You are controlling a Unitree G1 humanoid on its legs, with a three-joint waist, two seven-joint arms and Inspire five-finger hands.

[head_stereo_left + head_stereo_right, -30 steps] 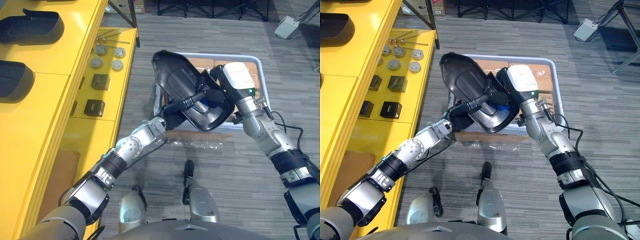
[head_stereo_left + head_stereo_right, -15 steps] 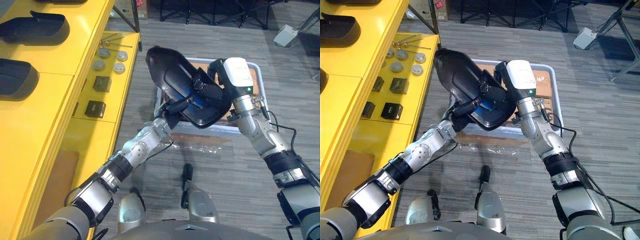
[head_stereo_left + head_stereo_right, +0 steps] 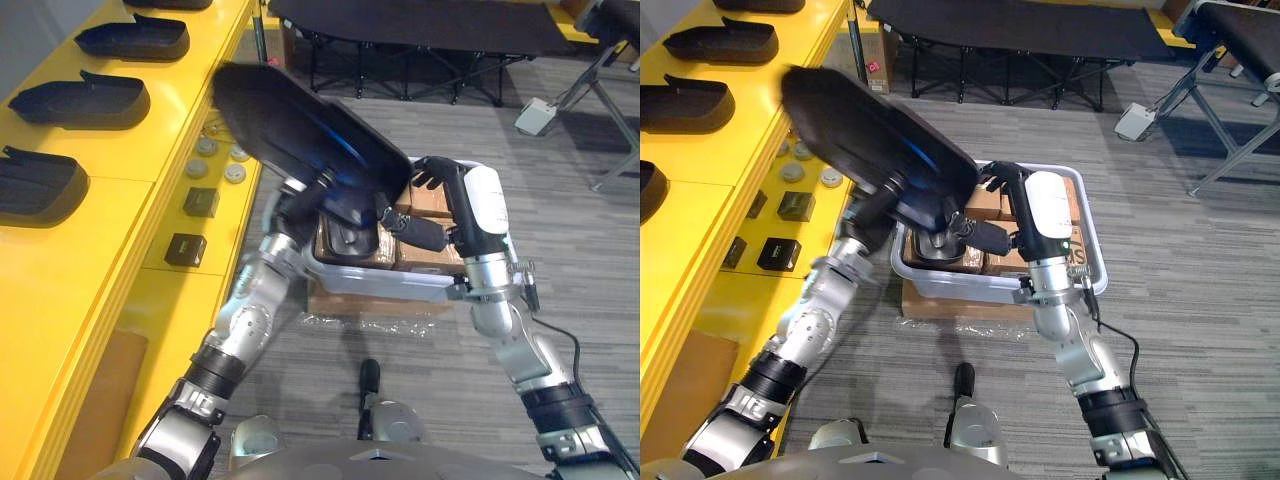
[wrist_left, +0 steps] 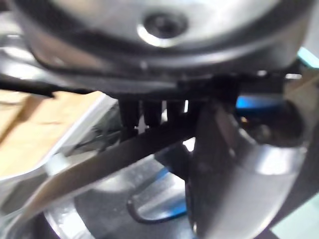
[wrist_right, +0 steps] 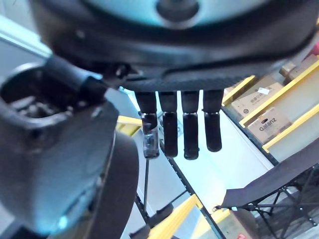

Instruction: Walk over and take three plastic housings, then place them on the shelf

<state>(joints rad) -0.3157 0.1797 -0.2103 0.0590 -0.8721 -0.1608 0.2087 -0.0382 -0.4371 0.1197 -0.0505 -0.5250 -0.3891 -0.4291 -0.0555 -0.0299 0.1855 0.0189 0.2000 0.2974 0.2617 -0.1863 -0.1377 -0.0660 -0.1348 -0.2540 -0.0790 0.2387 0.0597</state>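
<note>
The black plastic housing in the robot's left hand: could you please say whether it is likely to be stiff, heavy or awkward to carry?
Probably stiff: the housing holds its shell shape though the left hand pinches only one edge. Likely light for its size, since one hand carries it. Its gloss suggests it may slip or swing.

housing (image 3: 300, 130): raised toward the shelf (image 3: 100, 200) by left hand (image 4: 229, 169); right hand (image 3: 450, 195): let go, fingers still bent

Left hand (image 4: 164, 87): thumb, fingers pinching edge of dark plastic housing (image 4: 109, 162) (tan cardboard (image 4: 25, 129) beyond).
</note>
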